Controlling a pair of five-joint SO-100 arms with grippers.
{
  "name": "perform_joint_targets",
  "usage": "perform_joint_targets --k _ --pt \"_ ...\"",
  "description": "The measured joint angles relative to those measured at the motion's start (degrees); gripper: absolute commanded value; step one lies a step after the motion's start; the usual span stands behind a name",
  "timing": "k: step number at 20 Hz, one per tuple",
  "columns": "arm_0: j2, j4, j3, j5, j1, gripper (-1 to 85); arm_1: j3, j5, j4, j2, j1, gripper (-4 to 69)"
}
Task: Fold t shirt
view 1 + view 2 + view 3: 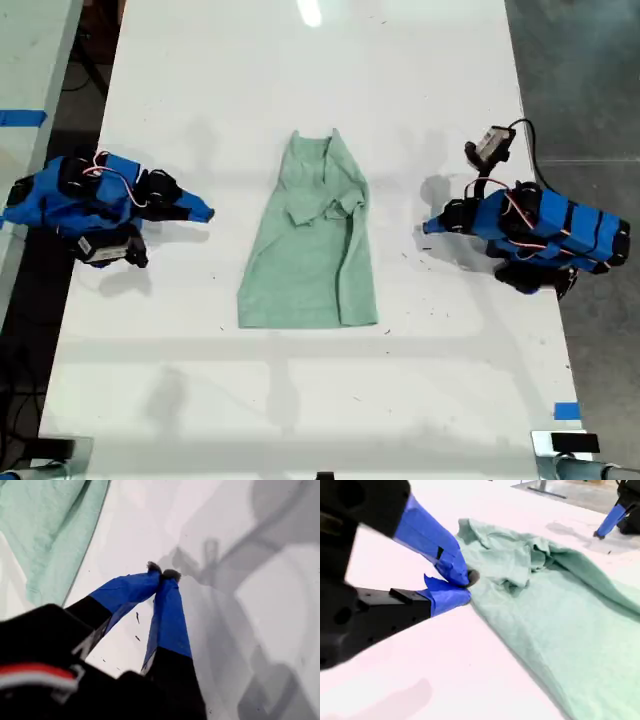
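White table point(300, 400) under a bright ceiling reflection, grey floor along the exterior view's right, a strip of blue tape point(566, 410) near that view's lower right corner. In the middle of the table, the t shirt point(315, 250): pale mint green, lying flat and lengthwise, collar end toward the far edge, hem toward the near one, upper part rumpled with a sleeve turned in over the chest. On the exterior view's left, my second gripper point(205, 212), pointing at the shirt but well apart from it. On the exterior view's right, my first gripper point(428, 228), likewise aimed at the shirt and clear of it.

First wrist view: my first gripper point(161, 572) with blue-taped jaws pressed tip to tip, nothing between them, over bare table; an edge of the t shirt point(50, 525) off to one side.

Second wrist view: my second gripper point(467, 582) with jaws closed together and empty, tips near the edge of the t shirt point(560, 620); beyond the cloth, my first gripper point(600, 532) resting on the table.
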Motion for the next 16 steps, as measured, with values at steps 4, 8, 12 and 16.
perform_joint_targets --k 4,8,12,16 --pt "-20.74 2.20 -17.05 -9.32 9.84 -0.3 0.00 0.00 0.00 0.00 0.00 1.1" --pt "-42.36 4.04 -32.34 -11.16 14.41 -0.3 0.00 0.00 0.00 0.00 0.00 1.1" --pt "-65.92 3.69 -42.89 -11.16 14.68 0.1 0.00 0.00 0.00 0.00 0.00 1.1" --pt "-77.61 -2.29 -43.86 -11.16 16.44 8.7 0.00 0.00 0.00 0.00 0.00 1.1"
